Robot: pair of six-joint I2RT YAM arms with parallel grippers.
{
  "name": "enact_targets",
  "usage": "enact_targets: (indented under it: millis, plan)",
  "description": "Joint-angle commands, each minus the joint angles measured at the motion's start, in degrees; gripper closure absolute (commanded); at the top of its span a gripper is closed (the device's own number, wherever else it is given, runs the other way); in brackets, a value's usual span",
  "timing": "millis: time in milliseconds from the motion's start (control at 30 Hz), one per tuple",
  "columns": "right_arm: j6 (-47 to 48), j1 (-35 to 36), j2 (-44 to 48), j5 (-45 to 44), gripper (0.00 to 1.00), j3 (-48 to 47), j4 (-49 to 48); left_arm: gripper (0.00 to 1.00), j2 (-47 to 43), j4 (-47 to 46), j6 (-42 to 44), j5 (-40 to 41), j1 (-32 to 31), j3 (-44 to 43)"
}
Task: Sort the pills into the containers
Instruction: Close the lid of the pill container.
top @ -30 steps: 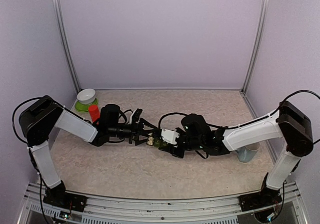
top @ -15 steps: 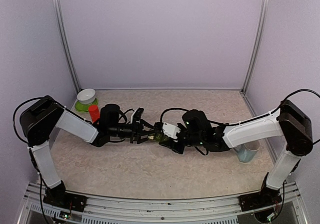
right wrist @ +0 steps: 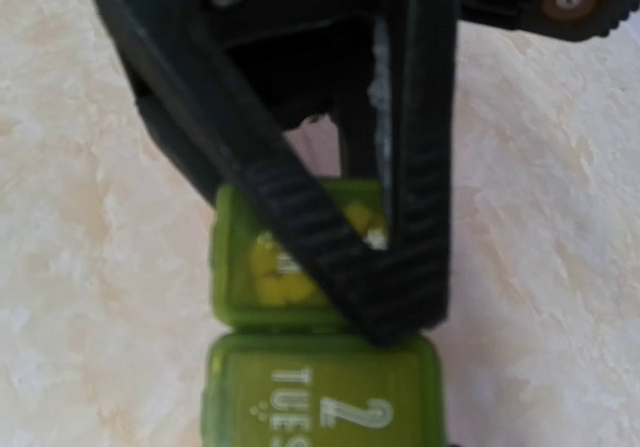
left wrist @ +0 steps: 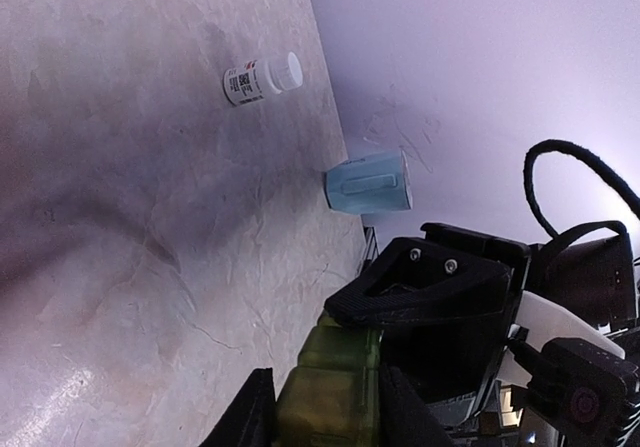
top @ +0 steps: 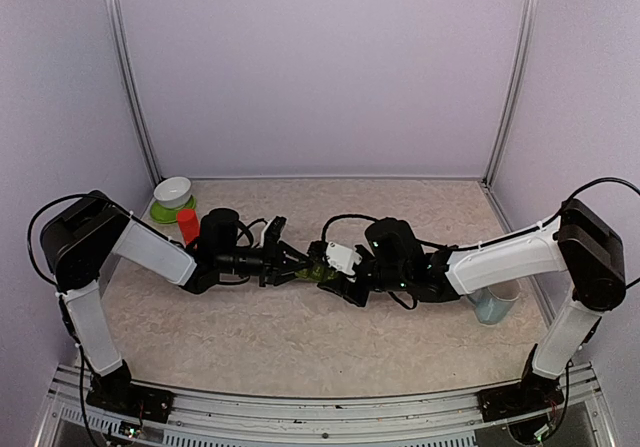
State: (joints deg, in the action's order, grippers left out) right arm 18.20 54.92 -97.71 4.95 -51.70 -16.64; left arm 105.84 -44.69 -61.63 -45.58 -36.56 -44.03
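Pills (right wrist: 272,272) part-sorted, containers (right wrist: 320,397) at the middle of the bench (top: 250,337)
You have yellow ones in one closed compartment; its TUES neighbour is lidded, contents hidden, so more likely remains. Left gripper (right wrist: 388,302) holds its jaws nearly together over the yellow pills' cell, right gripper (top: 337,275) sits at the strip's far end; it most likely grips the strip; whether the left does too, you cannot tell.

White arms (top: 150,252), black joints (top: 220,235), cables (left wrist: 570,146)

A white bowl (top: 173,189) sits on a green saucer (top: 160,210), with a red cup (top: 187,225) just beside the bowl on its nearer side and a pale blue mug (top: 495,305) well apart to its right.
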Motion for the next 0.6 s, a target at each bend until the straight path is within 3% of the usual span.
enact_targets:
  millis: [0, 300, 433, 567]
  plan:
    - [-1.97, -1.07, 0.76, -0.88, 0.67, -1.45, -0.37, 0.68, 0.34, -4.01, -0.57, -1.44, -0.36, 0.43]
    - [-4.51, -2.32, 1.71, 1.12, 0.67, -1.78, -0.15, 0.70, 0.03, -5.83, -1.59, -1.55, -0.47, 0.85]
    - [-5.13, -2.77, 1.91, 1.36, 0.67, -1.98, 0.03, 0.59, -0.43, -6.18, -1.67, -1.74, -0.51, 0.88]
    - [-5.56, -3.06, 1.69, 1.00, 0.67, -2.11, 0.16, 0.58, -0.72, -6.20, -1.66, -1.77, -0.50, 0.96]
